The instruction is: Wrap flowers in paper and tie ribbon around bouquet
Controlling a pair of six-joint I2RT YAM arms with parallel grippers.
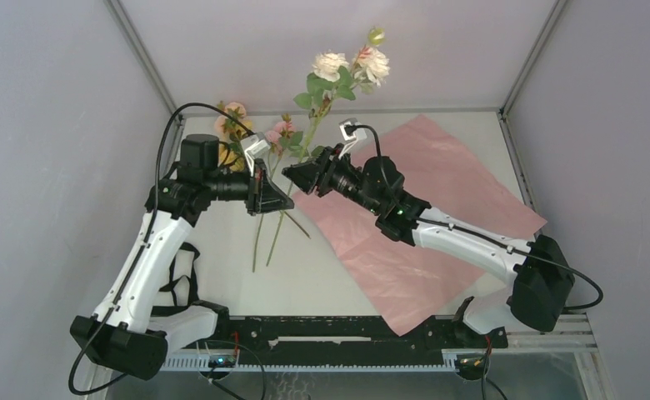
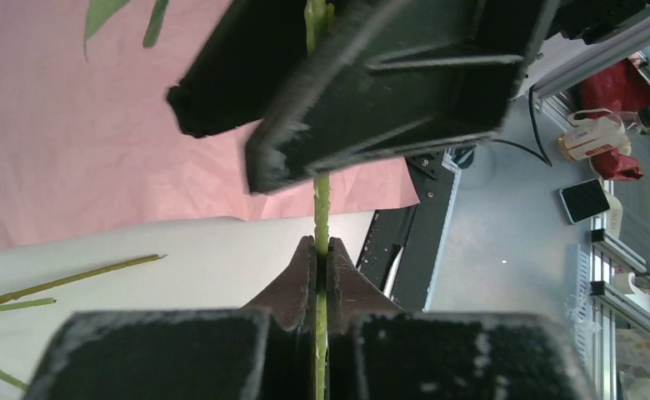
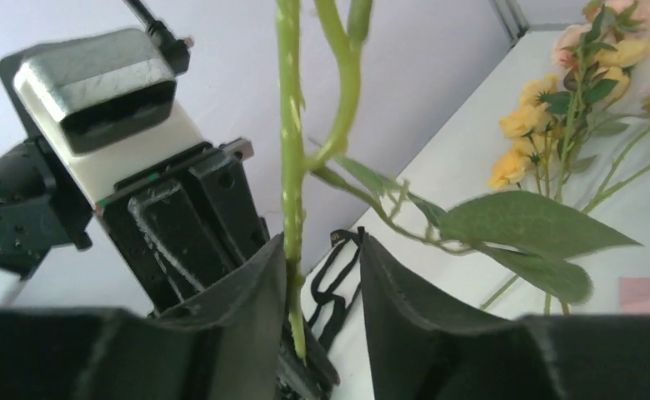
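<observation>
One stem [image 1: 315, 117] of the flowers, topped with white blooms, is held upright above the table [image 1: 305, 275]. It is pinched low down by the left gripper [image 2: 322, 254], whose fingers are pressed together on it. Just above that grip, the same stem is flanked by the fingers of the right gripper [image 3: 322, 247], which are spread apart. The stem is seen lying against one finger, with a gap left to the other. The remaining flowers [image 1: 237, 125], yellow and pink, are laid on the table at the back left, and their thin stems are stretched toward the near edge beneath the two grippers. The pinkish paper [image 1: 447, 200] is spread flat on the right half of the table, under the right arm, with one corner reaching the near edge. A black ribbon [image 1: 176, 283] is seen looped on the table beside the left arm.
</observation>
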